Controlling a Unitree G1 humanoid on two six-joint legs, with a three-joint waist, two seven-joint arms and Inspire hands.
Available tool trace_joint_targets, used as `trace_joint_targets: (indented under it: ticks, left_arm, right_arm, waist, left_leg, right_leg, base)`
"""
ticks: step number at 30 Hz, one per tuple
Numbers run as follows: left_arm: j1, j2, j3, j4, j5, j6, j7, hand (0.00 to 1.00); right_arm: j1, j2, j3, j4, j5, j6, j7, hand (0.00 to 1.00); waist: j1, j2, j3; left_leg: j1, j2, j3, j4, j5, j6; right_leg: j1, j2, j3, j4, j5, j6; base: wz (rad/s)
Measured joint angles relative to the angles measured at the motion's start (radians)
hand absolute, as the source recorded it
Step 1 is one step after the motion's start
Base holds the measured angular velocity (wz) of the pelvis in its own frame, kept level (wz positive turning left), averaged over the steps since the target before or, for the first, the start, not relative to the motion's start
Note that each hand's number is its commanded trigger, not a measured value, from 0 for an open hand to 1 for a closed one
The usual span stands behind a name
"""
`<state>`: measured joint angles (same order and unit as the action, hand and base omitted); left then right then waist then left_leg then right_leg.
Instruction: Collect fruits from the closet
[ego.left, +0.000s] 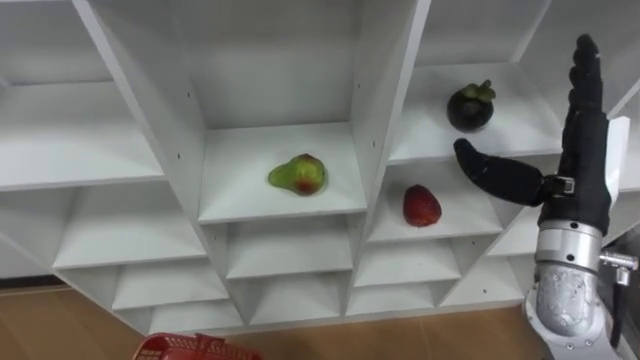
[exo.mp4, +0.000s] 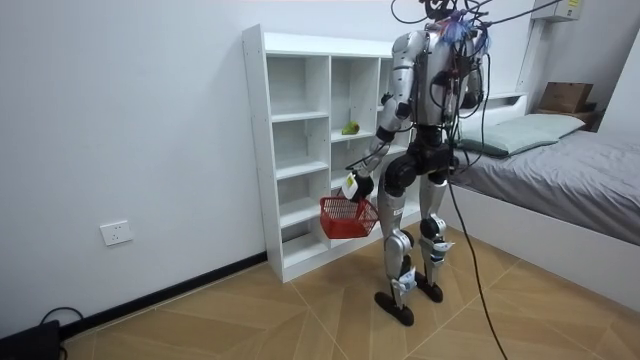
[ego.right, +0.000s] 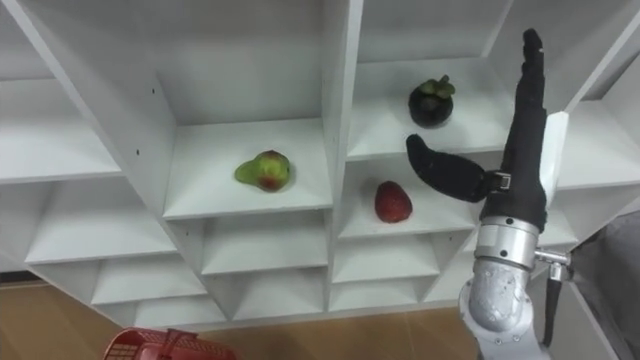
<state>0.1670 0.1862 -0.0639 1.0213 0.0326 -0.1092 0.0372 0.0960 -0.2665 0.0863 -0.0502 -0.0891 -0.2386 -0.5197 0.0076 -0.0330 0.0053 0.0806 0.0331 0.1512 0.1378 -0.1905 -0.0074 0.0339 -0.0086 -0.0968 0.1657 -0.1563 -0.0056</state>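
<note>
A green-and-red pear (ego.left: 298, 175) lies in the closet's middle compartment. A dark mangosteen (ego.left: 471, 107) sits on the shelf to its upper right, and a red fruit (ego.left: 421, 206) lies one shelf below that. My right hand (ego.left: 582, 165) is raised in front of the right column, open, with fingers straight up and the thumb pointing left between the mangosteen and the red fruit, touching neither. It holds nothing. In the room view my left hand (exo.mp4: 352, 186) hangs low, shut on the handle of a red basket (exo.mp4: 345, 216), whose rim (ego.left: 190, 348) shows at the bottom edge of my eye views.
I stand facing the white closet (exo.mp4: 300, 150), whose other compartments hold nothing. A bed (exo.mp4: 560, 160) with grey bedding lies at the room view's right, to my right. The floor is wood.
</note>
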Motion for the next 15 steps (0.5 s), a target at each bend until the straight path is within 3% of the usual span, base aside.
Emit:
trace_joint_targets:
  ticks: [6, 15]
  left_arm:
    - [0.001, 0.021, 0.001, -0.023, 0.002, 0.022, -0.011, 1.00]
    - [0.002, 0.023, 0.001, -0.083, 0.049, 0.030, -0.015, 1.00]
  right_arm:
    - [-0.027, -0.021, -0.009, 0.014, 0.032, 0.017, 0.015, 0.00]
    - [-0.107, -0.059, -0.046, 0.049, 0.085, 0.022, 0.054, 0.00]
  waist:
    - [-0.001, -0.020, -0.0057]
    - [-0.001, -0.027, -0.0023]
  left_leg:
    - [-0.007, 0.000, -0.013, 0.000, 0.000, 0.000]
    - [-0.015, 0.000, -0.024, 0.000, 0.000, 0.000]
  right_leg:
    - [0.002, 0.000, -0.016, -0.012, 0.002, -0.001]
    - [-0.001, -0.002, -0.034, -0.012, 0.002, -0.001]
  base:
    - [0.06]
    - [0.05]
